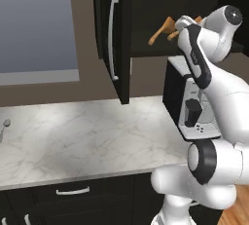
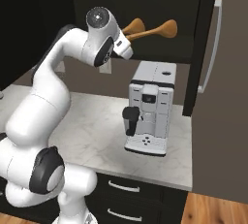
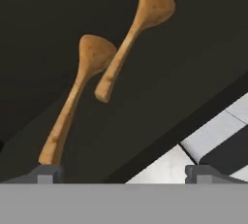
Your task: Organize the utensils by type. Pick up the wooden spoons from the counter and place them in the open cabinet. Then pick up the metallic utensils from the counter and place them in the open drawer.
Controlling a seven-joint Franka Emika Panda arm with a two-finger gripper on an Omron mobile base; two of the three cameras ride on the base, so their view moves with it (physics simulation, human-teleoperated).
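Two orange-brown wooden spoons (image 3: 77, 97) (image 3: 138, 24) lie on the dark floor of the open cabinet (image 2: 145, 5), bowls pointing away from the hand. They also show as spoons (image 2: 162, 30) above the coffee machine and as spoons (image 1: 163, 29) behind my forearm. My gripper (image 3: 125, 174) is open just in front of them, holding nothing; the nearer spoon's handle ends right above my left fingertip (image 3: 48, 172). The white marble counter (image 1: 97, 126) lies below. A small silver thing (image 1: 5, 124) sits at its far left edge, too small to name. The open drawer is out of view.
A grey and black coffee machine (image 2: 147, 111) stands on the counter directly under the cabinet. The cabinet's black door (image 1: 114, 34) with its silver handle hangs open to the left of the arm. Shut drawer fronts (image 1: 73, 190) run below the counter.
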